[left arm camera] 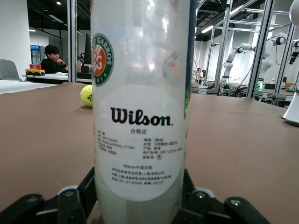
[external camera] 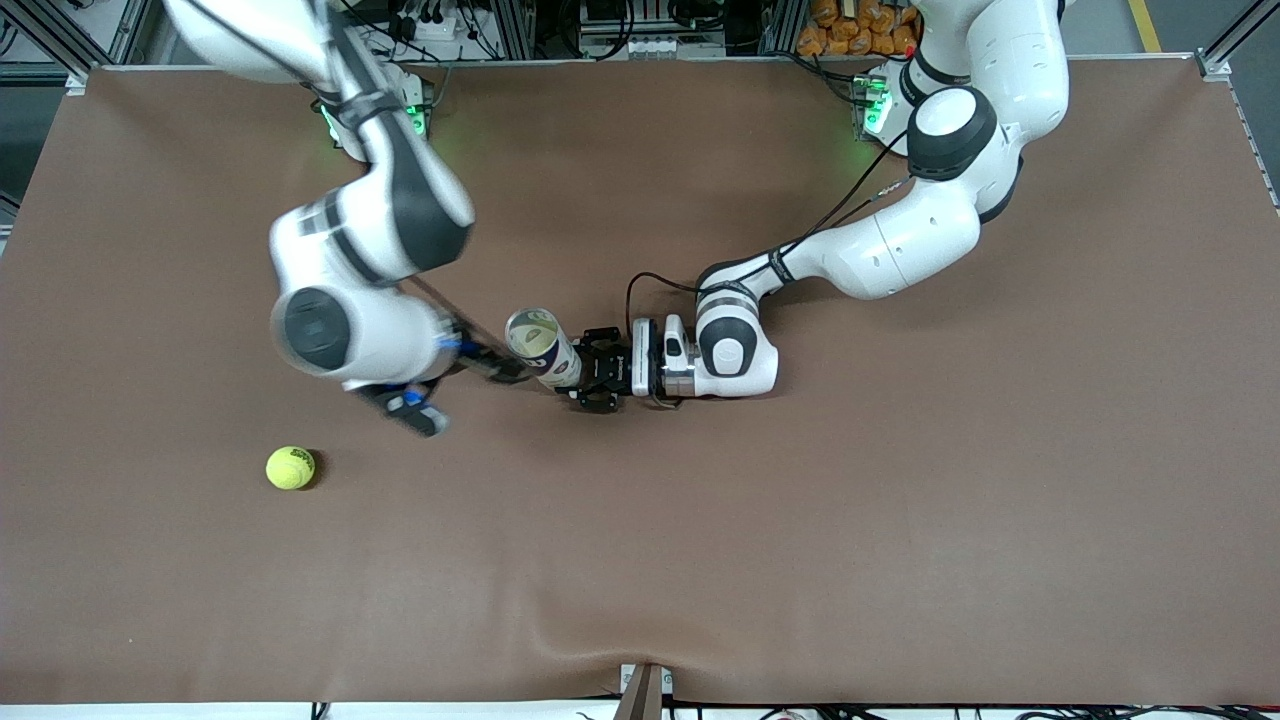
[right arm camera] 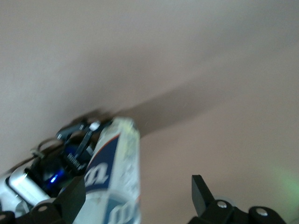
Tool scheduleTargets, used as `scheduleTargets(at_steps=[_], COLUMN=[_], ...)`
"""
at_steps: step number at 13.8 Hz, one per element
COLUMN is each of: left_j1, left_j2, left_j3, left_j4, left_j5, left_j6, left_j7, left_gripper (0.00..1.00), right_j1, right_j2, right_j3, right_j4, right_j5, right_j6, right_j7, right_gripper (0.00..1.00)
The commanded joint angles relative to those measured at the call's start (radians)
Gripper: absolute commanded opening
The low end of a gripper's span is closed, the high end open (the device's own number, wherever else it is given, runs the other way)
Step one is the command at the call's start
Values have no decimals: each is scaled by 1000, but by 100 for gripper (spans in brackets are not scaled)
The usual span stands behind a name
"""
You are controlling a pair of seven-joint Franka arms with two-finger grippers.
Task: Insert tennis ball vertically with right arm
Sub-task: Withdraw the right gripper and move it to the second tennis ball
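Note:
A yellow-green tennis ball (external camera: 290,467) lies on the brown table toward the right arm's end, nearer the front camera than the can; it also shows in the left wrist view (left arm camera: 86,95). A clear Wilson ball can (external camera: 543,347) stands upright, open top up. My left gripper (external camera: 572,378) is shut on the can's base; in its wrist view (left arm camera: 139,191) its black fingers (left arm camera: 86,186) press both sides of the can (left arm camera: 140,107). My right gripper (external camera: 455,390), blurred, is open and empty beside the can. In its wrist view (right arm camera: 138,185) the can (right arm camera: 117,177) is close by.
The brown table cover (external camera: 800,520) has a raised wrinkle at the front edge by a metal bracket (external camera: 645,690). Base boxes with green lights (external camera: 875,105) and cables sit along the robots' edge. The left arm's cable (external camera: 830,215) hangs over the table.

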Motion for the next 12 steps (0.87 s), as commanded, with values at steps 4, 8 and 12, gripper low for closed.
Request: scheduleTargets(at_steps=[4,8,12], left_j1=[-26,-25,-26], left_j2=[-9,-9,-10], left_j3=[27,27,27], left_j4=[26,24,24], left_j5=[-57,-57,-59], left_j6=[-30,-30,-28], left_j7=[33,33,33], left_gripper=[59,59,59], right_j1=[-238,-348,-416], right_j2=[47,142,256], right_j3=[15,16,15], right_j4=[4,24,33], right_j5=[-125,-223,-278], right_j6=[-1,131,351], right_j7=[-452,-744,-986], right_gripper=[100,100,100])
